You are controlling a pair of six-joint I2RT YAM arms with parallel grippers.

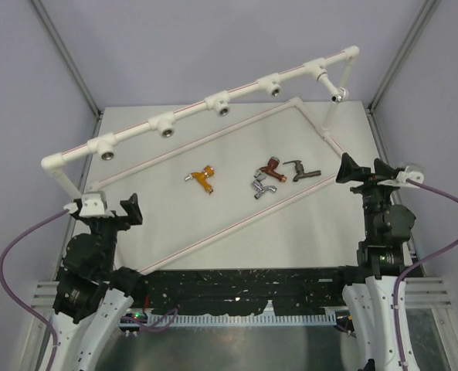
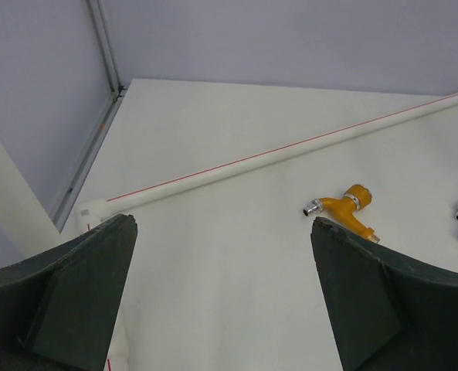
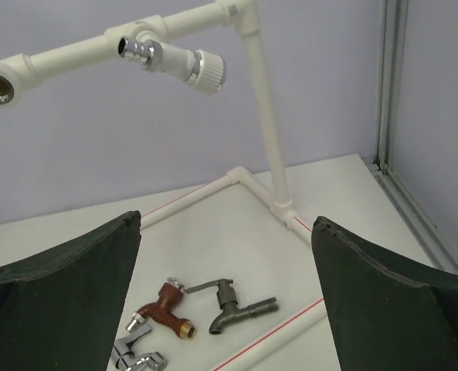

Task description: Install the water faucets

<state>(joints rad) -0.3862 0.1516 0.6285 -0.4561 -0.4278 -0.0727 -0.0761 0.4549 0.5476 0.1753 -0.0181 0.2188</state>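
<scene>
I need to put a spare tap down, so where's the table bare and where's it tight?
Widest bare stretch: the table between the frame's near pipe and the black rail. Also free inside the frame, left of the orange tap toward the left corner. Crowded: the brown tap, grey tap and chrome tap bunch together at right.

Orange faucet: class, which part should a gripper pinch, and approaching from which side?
Pinch the orange faucet across its straight body, from above: it lies flat on the table, and that probably leaves its chrome threaded end free.
</scene>
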